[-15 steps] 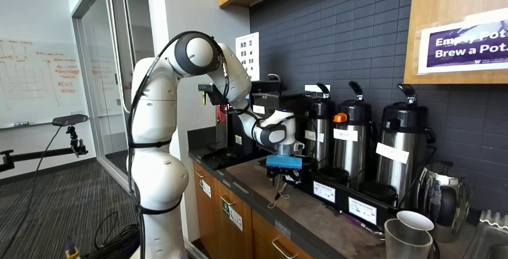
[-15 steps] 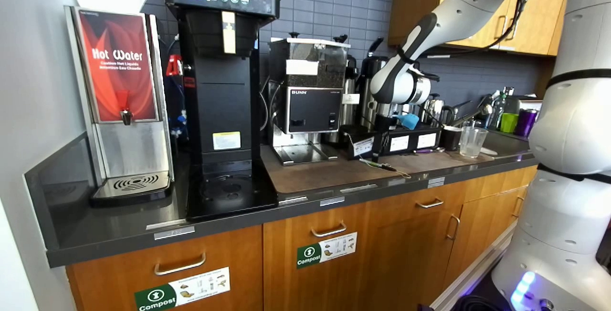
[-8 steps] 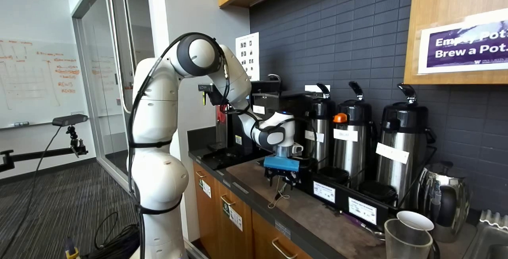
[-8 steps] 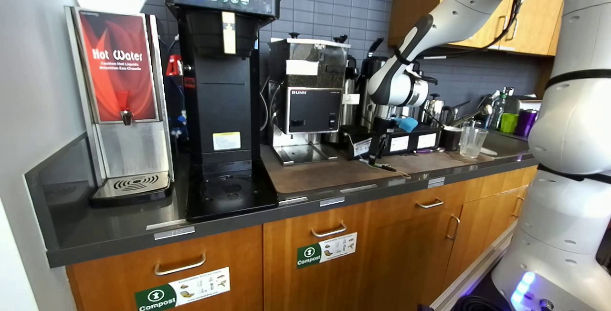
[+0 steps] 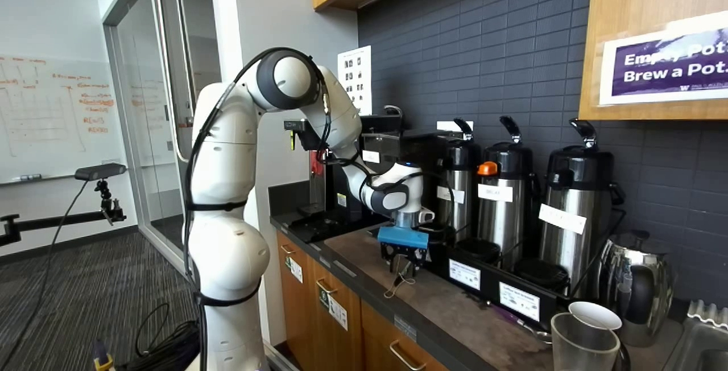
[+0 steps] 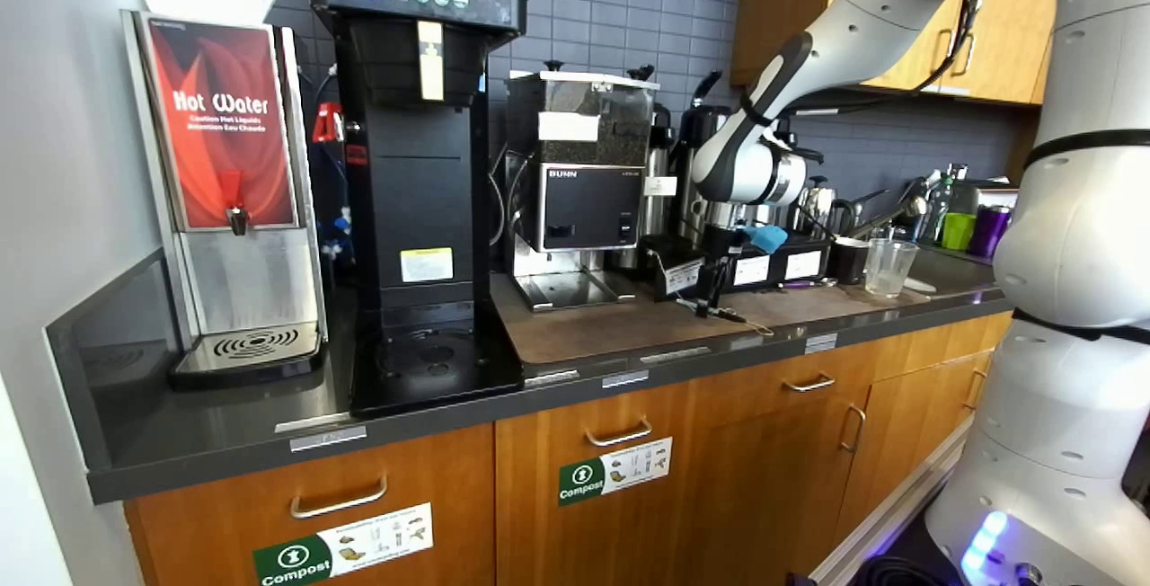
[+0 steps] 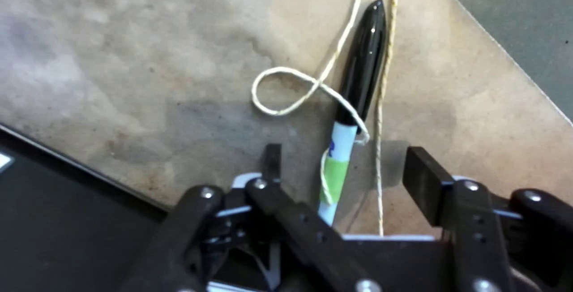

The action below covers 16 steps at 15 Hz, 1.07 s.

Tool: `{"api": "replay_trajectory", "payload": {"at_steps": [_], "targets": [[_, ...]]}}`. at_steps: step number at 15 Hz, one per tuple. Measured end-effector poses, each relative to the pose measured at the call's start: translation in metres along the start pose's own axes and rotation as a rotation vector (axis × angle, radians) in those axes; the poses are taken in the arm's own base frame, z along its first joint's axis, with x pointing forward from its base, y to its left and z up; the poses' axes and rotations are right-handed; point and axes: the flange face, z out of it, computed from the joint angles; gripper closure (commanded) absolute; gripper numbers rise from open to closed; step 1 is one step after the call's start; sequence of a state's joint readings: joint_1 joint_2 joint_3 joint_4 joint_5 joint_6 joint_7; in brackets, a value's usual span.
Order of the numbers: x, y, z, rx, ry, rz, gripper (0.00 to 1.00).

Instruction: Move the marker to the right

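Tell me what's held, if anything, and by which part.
Nothing is held: the gripper is open, and the wrist view shows the black-capped marker between its jaws, gaps on both sides.

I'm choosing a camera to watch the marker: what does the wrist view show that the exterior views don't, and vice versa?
Only the wrist view: a small blue mark on the marker, and just how the string crosses over it.

Only the exterior views, both of them: the arm, the steel coffee dispensers and the clear cup.

Shared: marker, string, gripper and brown surface.
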<state>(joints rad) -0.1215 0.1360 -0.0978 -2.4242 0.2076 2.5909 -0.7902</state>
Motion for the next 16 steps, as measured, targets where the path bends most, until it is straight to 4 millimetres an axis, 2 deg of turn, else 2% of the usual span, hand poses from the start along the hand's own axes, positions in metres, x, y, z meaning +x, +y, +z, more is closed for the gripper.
{"api": "replay_trajectory", "payload": {"at_steps": [5, 8, 13, 16], "targets": [[-0.001, 0.006, -0.005, -0.007, 0.01, 0.01, 1.0], [-0.001, 0.005, -0.005, -0.007, 0.01, 0.009, 0.97], [0.002, -0.001, -0.006, -0.001, 0.0, 0.009, 0.97], [0.005, -0.009, -0.015, -0.004, -0.023, 0.004, 0.97]]}}
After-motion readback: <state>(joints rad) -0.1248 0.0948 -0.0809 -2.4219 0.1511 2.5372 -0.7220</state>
